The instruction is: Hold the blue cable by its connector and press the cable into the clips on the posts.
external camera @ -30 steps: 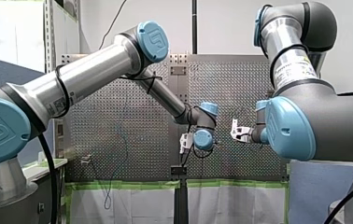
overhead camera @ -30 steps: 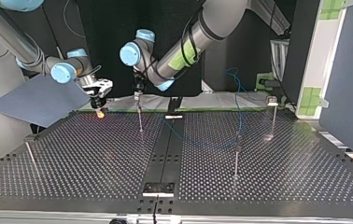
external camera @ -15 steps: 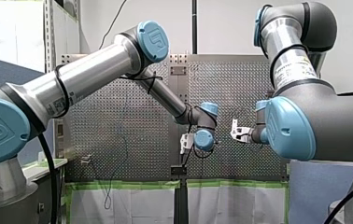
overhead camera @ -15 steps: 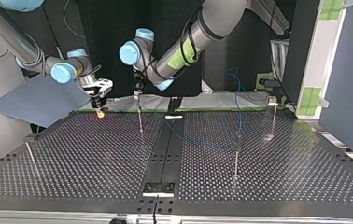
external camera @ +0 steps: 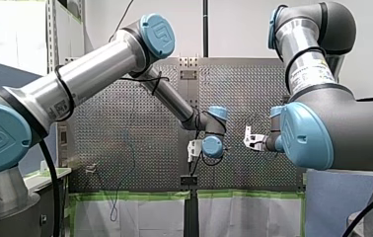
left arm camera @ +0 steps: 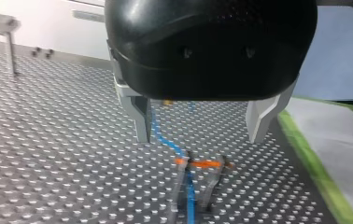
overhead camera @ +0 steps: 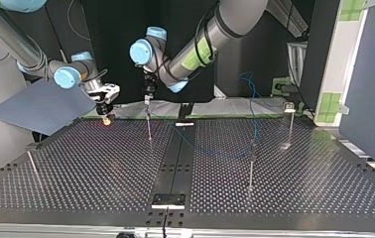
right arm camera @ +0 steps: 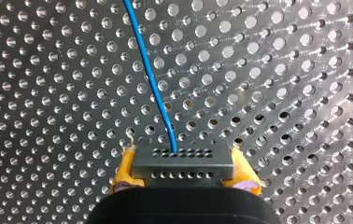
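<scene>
Two grippers share this job, and only one of them is clamped. My right gripper (right arm camera: 182, 171) is closed on the black connector (right arm camera: 182, 161), with its yellow pads (right arm camera: 122, 175) pressed against the block's two ends, close over the perforated table (overhead camera: 101, 168). The blue cable (right arm camera: 150, 79) leaves the middle of the connector's face. It runs straight ahead of that gripper, its long axis following the direction the fingers point.

My left gripper (left arm camera: 198, 128) hangs with its metal fingers (left arm camera: 139, 116) spread wide and nothing between them. Right below it is an orange-marked clip (left arm camera: 201, 164). The cable comes down past one finger, reaches the clip and carries on beyond it. I cannot tell whether it sits between the clip's prongs or only lies against them.

In the top view that clip's post (overhead camera: 149, 126) stands directly under the left gripper, while the right gripper with the connector is a little to the view's left of it. The cable therefore crosses the clip from that side. Past the post it sags over the table toward another post (overhead camera: 251, 166) at the view's right.

As I judge it, the left arm is the nearer one for pressing down here. The right arm's part is to keep the line straight across the clip's mouth.
</scene>
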You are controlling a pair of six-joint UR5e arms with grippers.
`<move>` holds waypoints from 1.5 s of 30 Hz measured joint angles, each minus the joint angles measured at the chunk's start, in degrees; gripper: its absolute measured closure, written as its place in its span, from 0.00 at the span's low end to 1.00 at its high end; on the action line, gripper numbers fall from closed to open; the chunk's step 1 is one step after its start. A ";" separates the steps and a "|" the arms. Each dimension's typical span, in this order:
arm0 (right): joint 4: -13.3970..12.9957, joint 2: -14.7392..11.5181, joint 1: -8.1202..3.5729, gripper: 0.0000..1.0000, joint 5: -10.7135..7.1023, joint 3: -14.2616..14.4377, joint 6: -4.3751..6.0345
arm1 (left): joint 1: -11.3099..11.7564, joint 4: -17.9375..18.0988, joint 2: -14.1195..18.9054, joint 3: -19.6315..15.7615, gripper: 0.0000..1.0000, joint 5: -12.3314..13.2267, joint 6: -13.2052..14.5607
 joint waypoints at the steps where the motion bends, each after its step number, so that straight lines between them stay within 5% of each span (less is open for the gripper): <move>1: 0.01 -0.01 0.00 1.00 0.00 0.00 0.00 | -0.03 0.47 0.48 -0.49 0.00 -0.17 -0.03; 24: 1.10 -0.04 -0.20 1.00 0.00 -0.01 -0.04 | 2.48 12.24 12.33 -12.33 0.00 -0.74 -1.30; 45: 1.48 -0.05 -0.94 1.00 0.02 -0.05 -0.05 | -0.12 13.90 22.83 -22.83 0.00 -3.89 -5.93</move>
